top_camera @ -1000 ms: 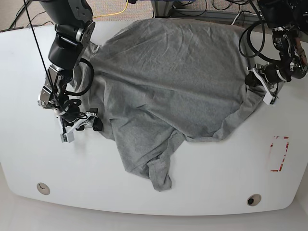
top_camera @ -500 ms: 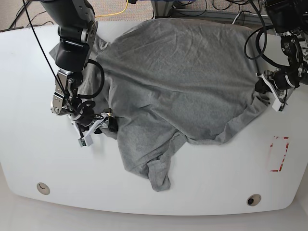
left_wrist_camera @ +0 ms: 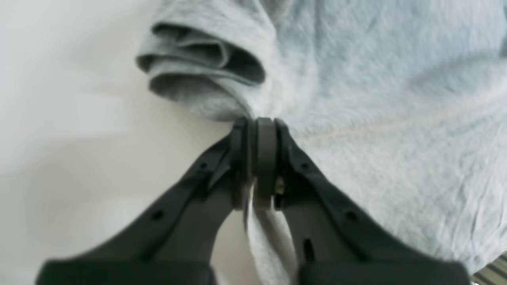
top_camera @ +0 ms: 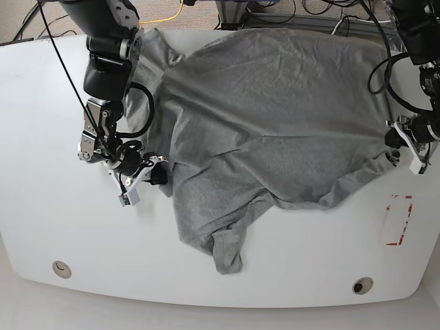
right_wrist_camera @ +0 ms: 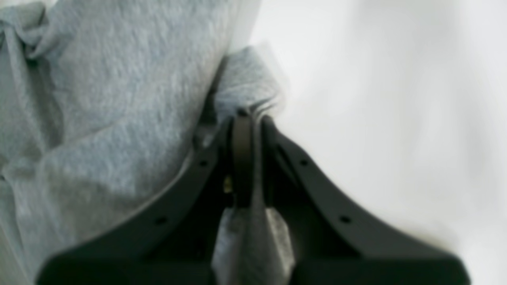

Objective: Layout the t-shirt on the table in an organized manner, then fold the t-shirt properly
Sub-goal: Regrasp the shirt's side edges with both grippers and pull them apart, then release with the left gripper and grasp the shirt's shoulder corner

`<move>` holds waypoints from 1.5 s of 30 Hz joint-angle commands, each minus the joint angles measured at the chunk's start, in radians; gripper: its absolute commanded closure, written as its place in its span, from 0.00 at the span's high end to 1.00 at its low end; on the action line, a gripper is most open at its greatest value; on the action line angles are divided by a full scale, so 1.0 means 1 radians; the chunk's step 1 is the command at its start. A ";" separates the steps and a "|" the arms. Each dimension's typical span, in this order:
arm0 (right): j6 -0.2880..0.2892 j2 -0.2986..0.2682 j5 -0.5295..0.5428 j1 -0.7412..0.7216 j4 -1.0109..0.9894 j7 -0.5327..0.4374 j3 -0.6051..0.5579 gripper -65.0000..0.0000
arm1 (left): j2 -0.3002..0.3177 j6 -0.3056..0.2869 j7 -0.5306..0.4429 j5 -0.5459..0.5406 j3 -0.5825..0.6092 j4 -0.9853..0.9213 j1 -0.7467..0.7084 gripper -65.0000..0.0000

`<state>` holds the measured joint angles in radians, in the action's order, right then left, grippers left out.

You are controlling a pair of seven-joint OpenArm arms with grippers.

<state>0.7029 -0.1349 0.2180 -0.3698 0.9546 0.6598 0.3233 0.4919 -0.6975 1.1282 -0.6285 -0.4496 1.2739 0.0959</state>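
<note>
The heather-grey t-shirt [top_camera: 261,103] lies rumpled across the white table [top_camera: 48,220], with a sleeve bunched toward the front. In the base view my right gripper [top_camera: 159,180] is at the shirt's left edge and shut on the cloth. The right wrist view shows its fingertips [right_wrist_camera: 247,118] pinching a fold of the t-shirt [right_wrist_camera: 99,99]. My left gripper [top_camera: 393,146] is at the shirt's right edge, also shut on the fabric. In the left wrist view its tips [left_wrist_camera: 259,126] clamp the t-shirt [left_wrist_camera: 376,99] beside a rolled hem. No lettering shows.
A red dashed rectangle [top_camera: 398,220] is marked on the table at the right. Two grommet holes sit near the front edge, one left [top_camera: 62,269] and one right [top_camera: 362,285]. Cables [top_camera: 165,15] lie behind the table's far edge.
My right gripper moved in to the shirt's left edge and shut on it. My left gripper went further right with its edge, drawing the cloth wider.
</note>
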 commanded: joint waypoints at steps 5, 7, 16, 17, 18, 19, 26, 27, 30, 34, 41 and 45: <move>-0.005 -0.070 -0.004 -0.016 0.083 0.005 0.006 0.00 | 0.084 -0.001 -0.072 -0.008 0.001 -0.109 0.087 0.03; -0.005 -0.091 -0.004 -0.013 0.096 0.005 0.006 0.00 | 0.089 -0.001 -0.072 0.022 0.001 -0.142 0.120 0.03; -0.005 -0.150 -0.006 0.021 0.097 0.007 0.099 0.00 | 0.066 -0.001 -0.079 0.178 0.039 -0.210 0.229 0.03; -0.005 -0.150 -0.012 0.024 0.097 0.007 0.118 0.00 | 0.063 -0.001 -0.081 0.187 0.054 -0.210 0.235 0.03; -0.005 -0.150 -0.013 0.028 0.097 0.007 0.129 0.00 | 0.063 -0.001 -0.084 0.192 0.065 -0.210 0.238 0.03; -0.005 -0.150 -0.013 0.035 0.097 0.007 0.138 0.00 | 0.061 -0.001 -0.089 0.192 0.074 -0.210 0.238 0.03; -0.005 -0.173 -0.004 0.096 0.097 0.007 0.187 0.00 | 0.034 -0.001 -0.132 0.193 0.134 -0.210 0.241 0.03; -0.005 -0.174 -0.004 0.104 0.097 0.007 0.188 0.00 | 0.027 -0.001 -0.132 0.193 0.134 -0.210 0.241 0.03; -0.005 -0.174 -0.004 0.124 0.099 0.007 0.188 0.00 | 0.012 -0.001 -0.130 0.193 0.134 -0.208 0.242 0.03; -0.005 -0.174 -0.002 0.134 0.113 0.007 0.190 0.00 | 0.001 -0.001 -0.133 0.193 0.136 -0.208 0.244 0.03; -0.005 -0.174 -0.002 0.137 0.119 0.007 0.190 0.00 | -0.020 -0.001 -0.130 0.193 0.136 -0.208 0.278 0.14; -0.005 -0.174 -0.002 0.137 0.119 0.007 0.190 0.00 | -0.020 -0.001 -0.130 0.187 0.136 -0.205 0.282 0.38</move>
<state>0.7002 -0.2932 0.2329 -0.2188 1.0595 0.6552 0.5098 0.4496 -0.6971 1.0138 -0.4236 -0.3092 1.0500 0.3531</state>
